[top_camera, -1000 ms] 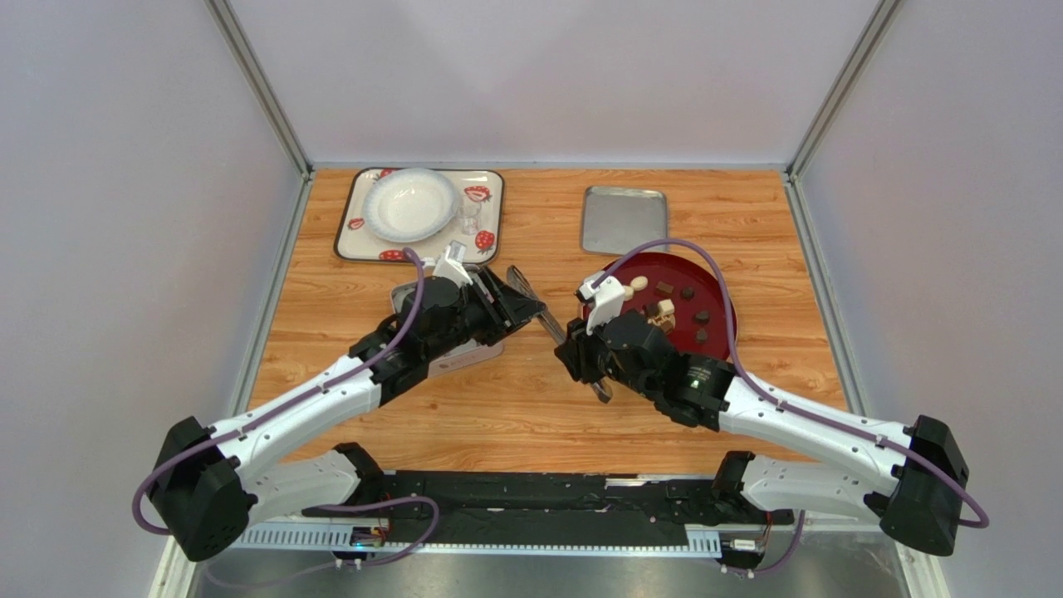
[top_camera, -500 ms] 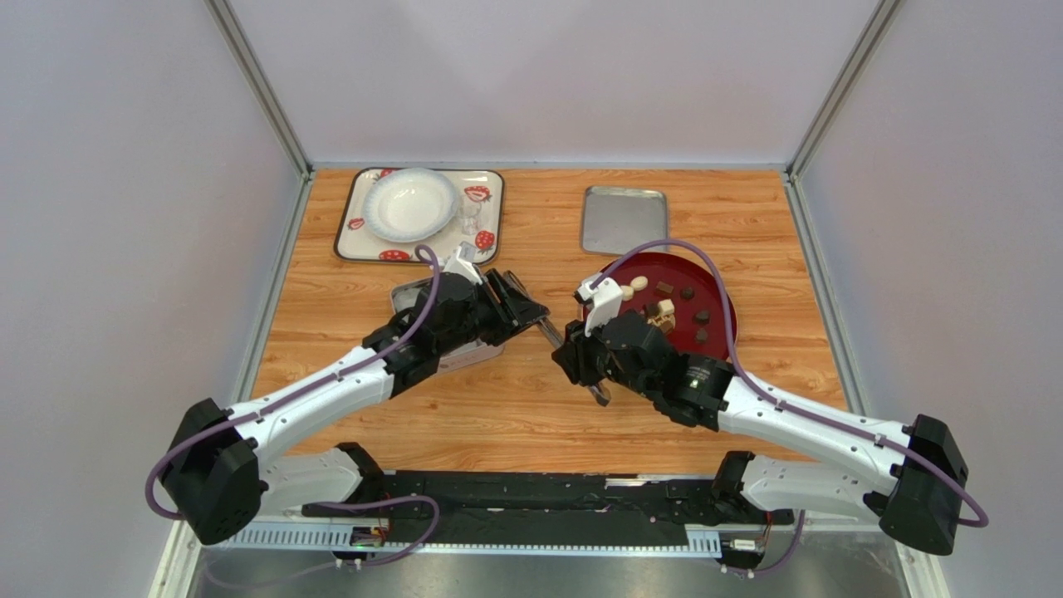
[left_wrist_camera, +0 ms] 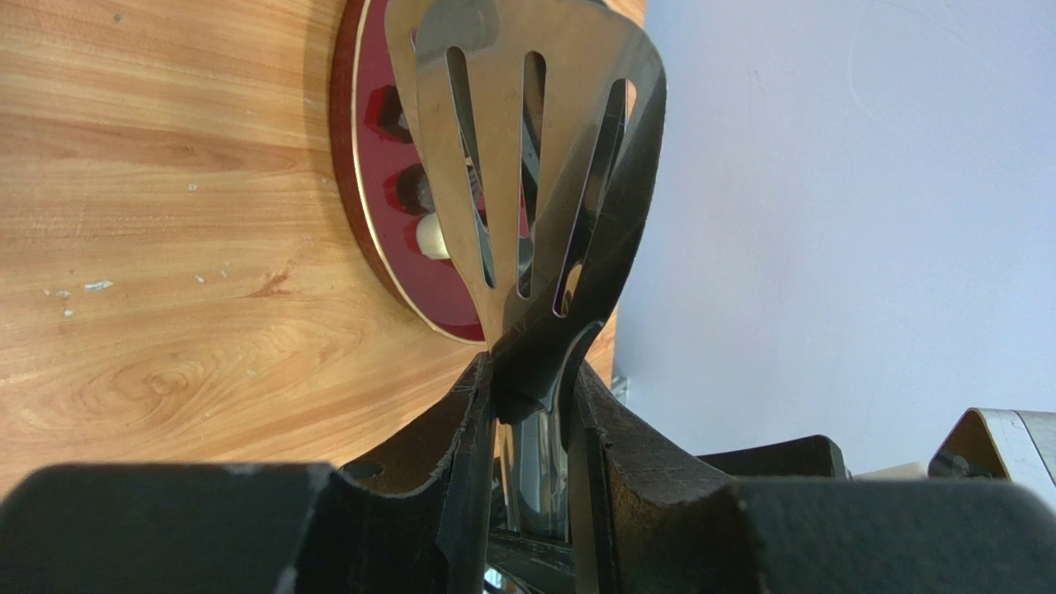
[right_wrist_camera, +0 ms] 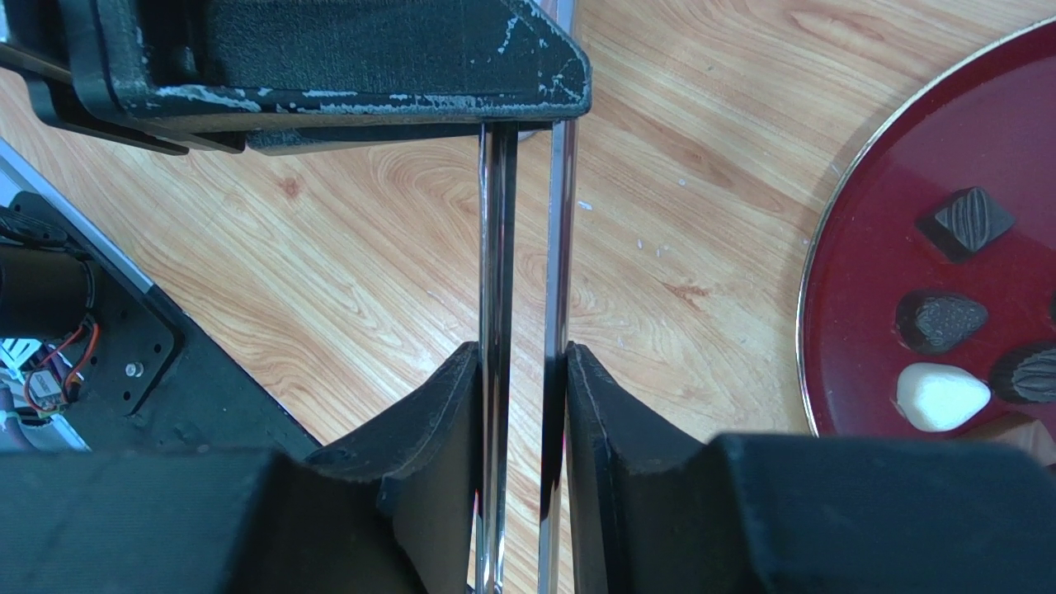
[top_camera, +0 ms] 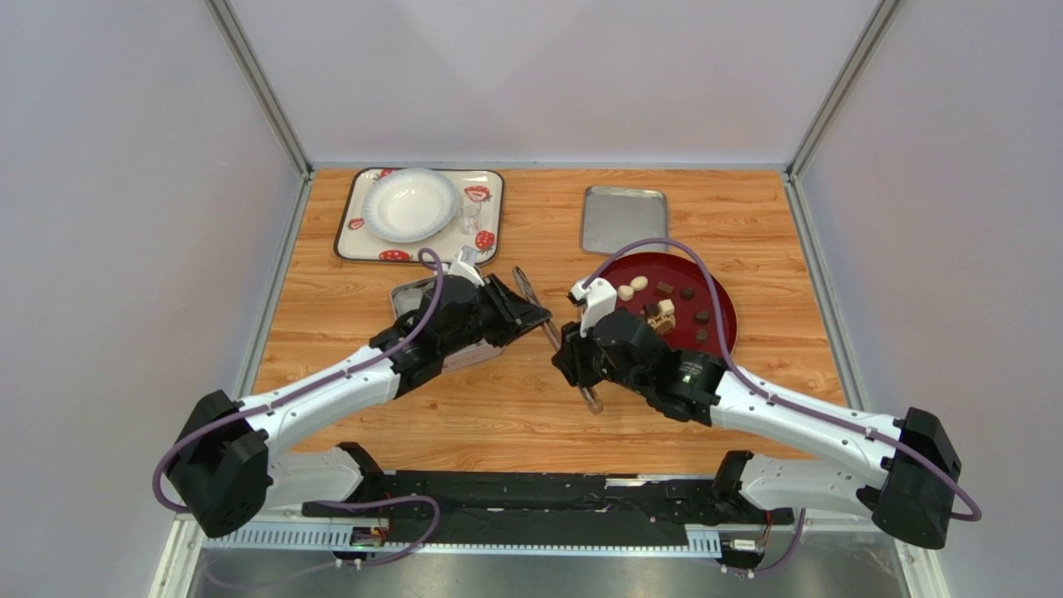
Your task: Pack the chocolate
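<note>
My left gripper (left_wrist_camera: pixel 526 384) is clamped on the tongs (left_wrist_camera: pixel 502 161) just below their slotted head. My right gripper (right_wrist_camera: pixel 521 371) pinches the same tongs' two arms. The chocolate (right_wrist_camera: pixel 966 220) lies on the red plate (right_wrist_camera: pixel 868 248) at the right.

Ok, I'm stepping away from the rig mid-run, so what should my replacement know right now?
Left claw: shut on the metal tongs, near their slotted head.
Right claw: shut on the same tongs, across both handle arms.
Chocolate: all visible pieces lie on the red plate, none gripped.
Tin: mostly hidden under the left arm; contents unseen.
Done: tongs in hand. To do: pack every visible piece.
</note>
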